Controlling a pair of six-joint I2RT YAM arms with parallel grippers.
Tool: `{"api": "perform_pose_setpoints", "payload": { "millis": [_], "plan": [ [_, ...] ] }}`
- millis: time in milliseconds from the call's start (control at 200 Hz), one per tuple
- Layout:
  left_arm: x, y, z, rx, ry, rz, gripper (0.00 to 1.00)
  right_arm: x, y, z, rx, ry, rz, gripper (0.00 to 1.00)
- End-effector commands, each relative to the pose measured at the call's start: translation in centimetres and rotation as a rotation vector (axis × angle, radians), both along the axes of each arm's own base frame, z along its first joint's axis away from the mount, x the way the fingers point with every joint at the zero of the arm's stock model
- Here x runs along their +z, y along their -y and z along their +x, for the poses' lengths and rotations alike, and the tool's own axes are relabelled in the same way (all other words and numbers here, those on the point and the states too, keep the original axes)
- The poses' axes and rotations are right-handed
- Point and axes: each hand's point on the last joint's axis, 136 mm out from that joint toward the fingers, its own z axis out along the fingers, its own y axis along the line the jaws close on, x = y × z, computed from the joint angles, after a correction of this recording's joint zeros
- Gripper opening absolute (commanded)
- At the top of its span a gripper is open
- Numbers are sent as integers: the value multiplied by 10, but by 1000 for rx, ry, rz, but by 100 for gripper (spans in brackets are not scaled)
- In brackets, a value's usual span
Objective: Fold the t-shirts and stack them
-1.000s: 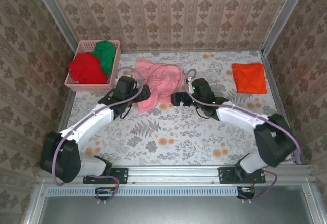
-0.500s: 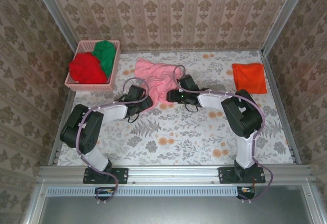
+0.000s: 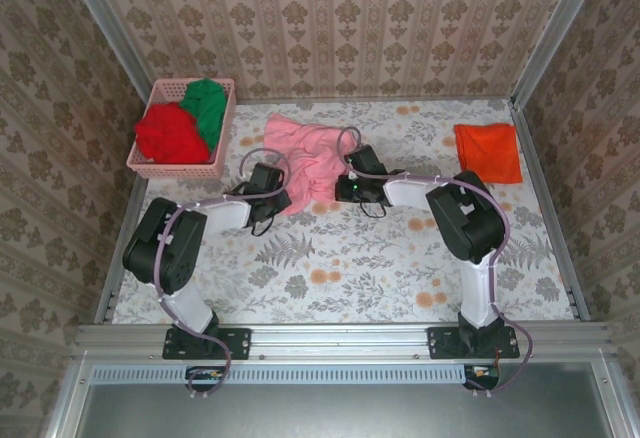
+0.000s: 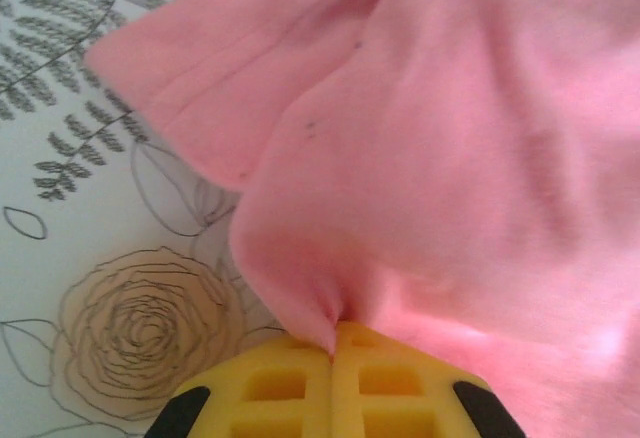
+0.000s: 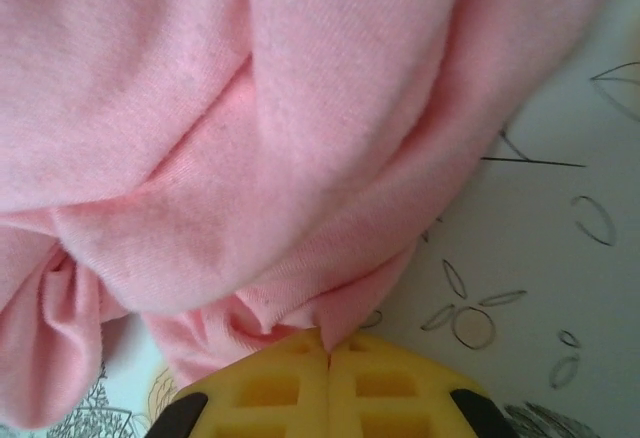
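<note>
Cloth soft, light, floppy: left gripper [image 4: 333, 346] and right gripper [image 5: 328, 344] each clamp a bunched edge of the pink t-shirt [image 4: 470, 148] just ahead.

My left gripper [image 4: 333, 353]: yellow fingers [image 4: 270, 393] pressed together, pink t-shirt [image 4: 450, 158] fold pinched between them (cloth bunched at tips). Floral tablecloth [image 4: 90, 288] bare at left.

My left arm [image 3: 215, 213] and right arm [image 3: 410, 191] are white with black joints. Lilac cables [image 3: 348, 131] loop along them. At frame bottom, my fingers [image 4: 275, 388] are yellow, with square moulded recesses.
</note>
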Motion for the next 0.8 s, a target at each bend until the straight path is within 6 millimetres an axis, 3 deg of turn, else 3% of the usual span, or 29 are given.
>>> {"api": "perform_pose_setpoints", "payload": {
  "millis": [0,120,275,305,455,655,795],
  "plan": [
    [50,2,10,-19,128,0,0,60,14,9,-24,156,40,0],
    [94,-9,5,-18,215,48,0,112,37,1,-69,299,30,0],
    [156,-23,-5,-24,326,105,0,184,77,-23,-157,506,-8,0],
    [168,-25,-8,-28,350,110,0,209,86,-32,-174,571,-4,0],
    [228,-32,-27,-41,468,122,0,282,116,-75,-189,764,-12,0],
    [287,-42,-49,-52,599,92,0,358,141,-129,-184,981,23,0],
    [318,-50,-57,-55,677,101,0,394,158,-153,-211,1104,26,0]
  ]
}}
